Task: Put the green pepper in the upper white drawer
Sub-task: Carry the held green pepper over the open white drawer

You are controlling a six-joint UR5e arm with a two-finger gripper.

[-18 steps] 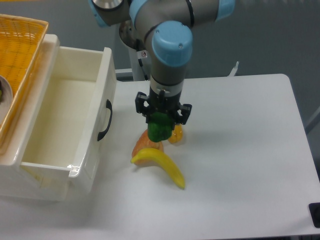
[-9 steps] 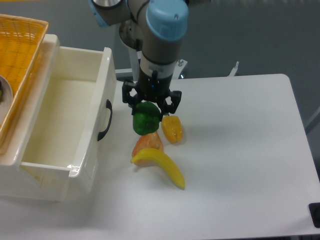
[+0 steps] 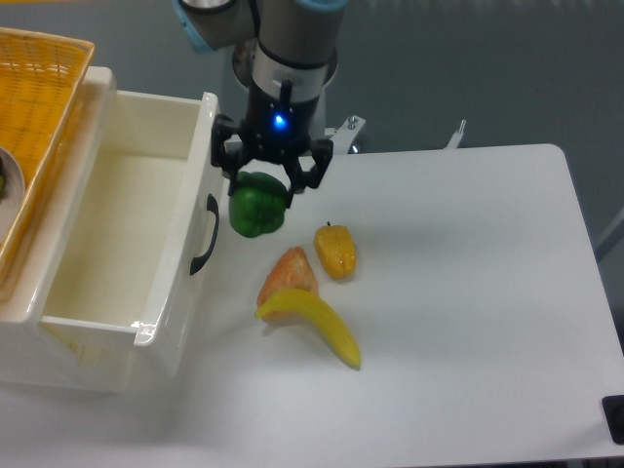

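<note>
Hanging clamped in the gripper (image 3: 261, 191), the green pepper (image 3: 257, 205) sits just right of the upper white drawer (image 3: 207, 127), whose open cavity lies leftward.

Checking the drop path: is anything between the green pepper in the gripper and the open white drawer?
Only the cream-white plastic drawer's own front wall with the black handle. The glossy green pepper, held in the gripper, hangs just right of it; the interior looks empty.

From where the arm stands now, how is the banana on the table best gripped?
Grip the banana from above at its thick middle, fingers across the narrow width. It lies flat and curved; its upper end touches the orange wedge-shaped fruit, so keep clear of that end.
</note>
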